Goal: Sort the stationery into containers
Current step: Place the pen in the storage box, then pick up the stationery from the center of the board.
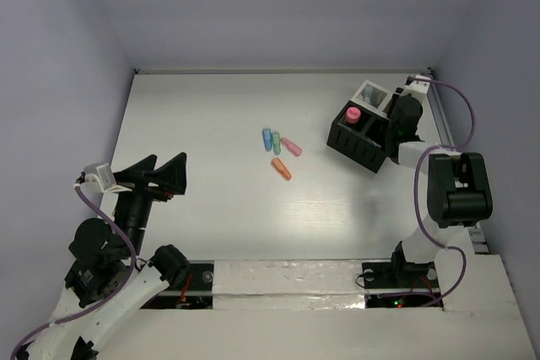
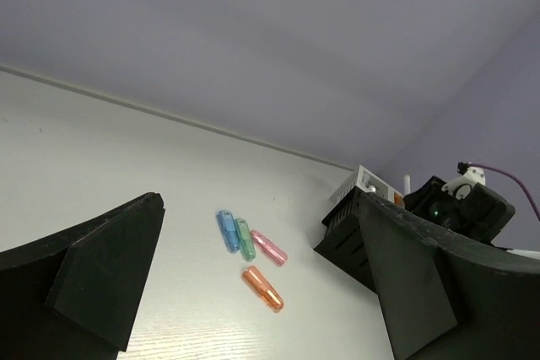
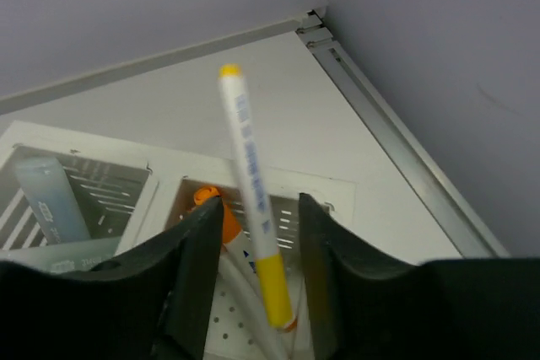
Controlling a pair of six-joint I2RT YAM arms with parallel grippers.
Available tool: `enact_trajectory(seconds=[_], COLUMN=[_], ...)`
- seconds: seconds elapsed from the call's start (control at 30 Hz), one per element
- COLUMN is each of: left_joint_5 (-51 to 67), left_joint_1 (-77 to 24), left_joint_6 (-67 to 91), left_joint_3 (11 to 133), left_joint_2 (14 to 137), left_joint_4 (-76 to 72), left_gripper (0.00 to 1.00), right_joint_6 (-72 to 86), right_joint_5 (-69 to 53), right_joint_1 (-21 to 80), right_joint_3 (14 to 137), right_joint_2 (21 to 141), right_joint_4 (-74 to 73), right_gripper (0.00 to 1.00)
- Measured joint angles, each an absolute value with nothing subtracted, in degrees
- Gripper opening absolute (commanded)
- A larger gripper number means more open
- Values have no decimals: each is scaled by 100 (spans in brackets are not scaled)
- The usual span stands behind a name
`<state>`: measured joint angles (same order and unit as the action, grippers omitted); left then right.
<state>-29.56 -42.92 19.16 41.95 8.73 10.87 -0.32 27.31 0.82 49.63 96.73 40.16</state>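
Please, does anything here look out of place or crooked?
The white pen with a yellow cap leans crookedly in the white tray, standing between the parted fingers of the right gripper. A blue piece, a green piece, a pink piece and an orange piece lie loose on the table, not yet sorted.

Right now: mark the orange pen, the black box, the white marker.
orange pen [image 1: 282,169]: top view, mid-barrel.
black box [image 1: 350,146]: top view, near wall.
white marker [image 3: 251,176]: right wrist view, mid-barrel.
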Motion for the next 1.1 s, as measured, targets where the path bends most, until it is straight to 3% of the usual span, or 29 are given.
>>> enact_trajectory(seconds=[0.03,0.17,0.23,0.4,0.63,0.8,0.87,0.97,1.1], left_joint_5=[-2950,-2910,-2895,-2847,-2663,-2545,-2504,-2414,-2276], left_joint_1=[-4292,-4292,-4278,-4136,-3844,-3656,-3605,-3474,-3273], left_joint_6=[1916,1914,1914,1914,1914,1911,1911,1911,1911], left_joint_3=[4195,4195,4195,4195,4165,4160,4158,4158,4123], left_joint_2=[873,873,873,873,937,1107,1177,1256,1304], left_joint_4=[1085,1070,1050,1035,947,919,919,913,860], left_gripper=[99,99,99,99,99,99,99,99,99], right_joint_6=[12,189,316,672,762,705,639,631,692], right_joint_5=[2764,2842,2799,2412,1723,939,768,580,462], right_joint_1=[82,82,82,244,1678,2766,3061,3352,3496], right_joint_3=[4934,4716,4711,4893,5485,6434,6895,7502,7937], right_joint_2=[9662,9413,9214,8584,8530,9415,9911,10610,11220], right_joint_4=[4066,4062,3990,3719,3227,2224,1778,1066,456], right_gripper=[64,85,92,98,97,95,77,59,53])
